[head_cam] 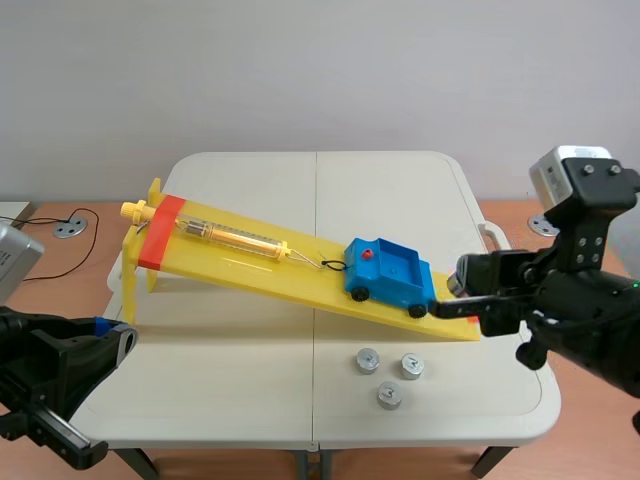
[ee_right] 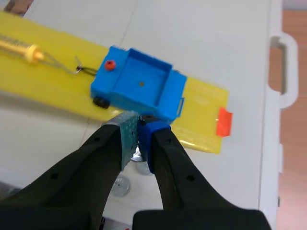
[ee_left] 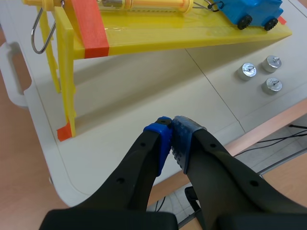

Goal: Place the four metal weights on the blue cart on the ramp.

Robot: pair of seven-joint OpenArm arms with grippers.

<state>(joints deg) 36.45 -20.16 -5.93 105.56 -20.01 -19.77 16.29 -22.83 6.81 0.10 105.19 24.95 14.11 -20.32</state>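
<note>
Nearest, by the table's front left corner, the left gripper (ee_left: 171, 139) is held clenched on nothing, its pads pressed together above the edge of the table (head_cam: 250, 400). Farther in and to the right, three metal weights (head_cam: 389, 396) are set upright in a small cluster on the tabletop. They are apart from one another and just in front of the low end of the yellow ramp (head_cam: 250, 268). Just beyond them, the right gripper (ee_right: 139, 136) is poised at the lower rear corner of the blue cart (ee_right: 139, 86); whether it is clenched on anything cannot be told. The cart is parked on the lower part of the ramp, its tray open upward. Its uphill end is hooked to a yellow spring scale (head_cam: 235, 238), which is laid along the ramp toward the raised far-left end, where an orange-red band is wrapped.
</note>
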